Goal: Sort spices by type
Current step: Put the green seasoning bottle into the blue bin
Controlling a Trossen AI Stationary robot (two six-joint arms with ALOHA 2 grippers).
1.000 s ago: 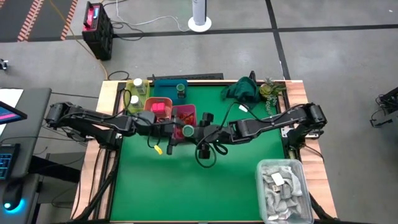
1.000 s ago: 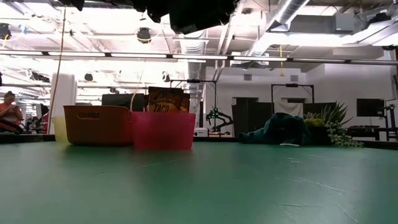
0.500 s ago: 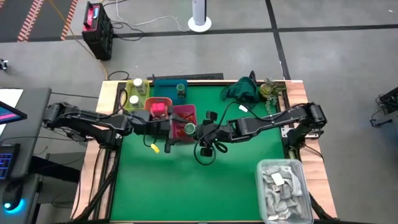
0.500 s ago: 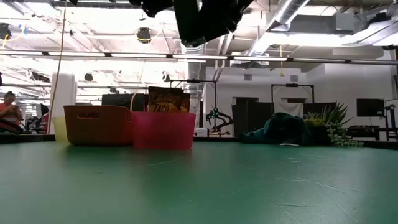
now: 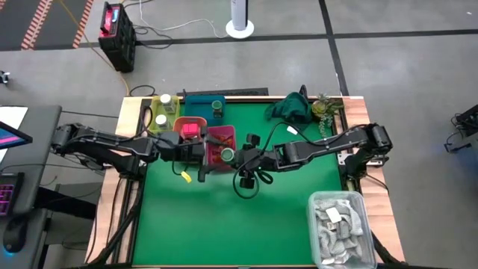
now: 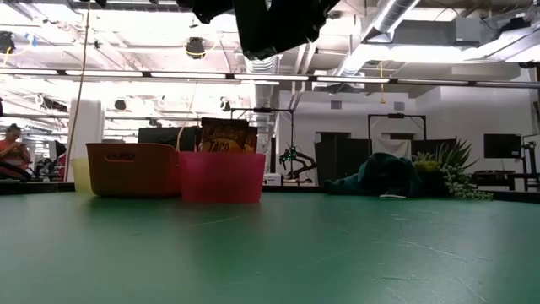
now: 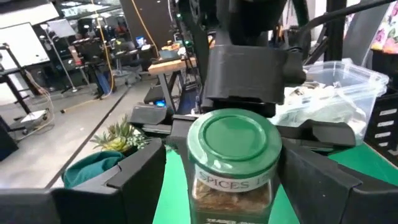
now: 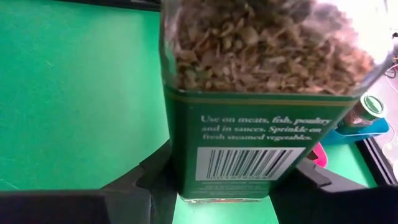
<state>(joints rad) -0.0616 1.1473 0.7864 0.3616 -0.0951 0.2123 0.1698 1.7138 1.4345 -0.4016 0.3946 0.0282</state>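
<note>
A tiny green-topped jar of dried herbs hangs in the air between my two grippers, above the magenta bin. My right gripper is shut on it. In the left wrist view the jar shows its green lid and a "SPICES" label, with the right gripper behind it. My left gripper is open, one finger on either side of the jar's lid end and not touching it. In the right wrist view the jar fills the picture. My right gripper pinches the jar at its base end, one finger on each side of the green label, coming slanted downward from the table's right. The jar is lifted clear of the table, tilted, with its lid toward my left gripper.
Along the far edge stand a yellow bin with white-topped jars, a teal bin with one green-topped jar and a red bin with a pink block. A dark green cloth lies far right. A clear box of grey packets sits near right.
Both grippers have stayed nearly in place over the magenta bin. In the low view only the right one has come slightly lower. In the last half second they kept still.
</note>
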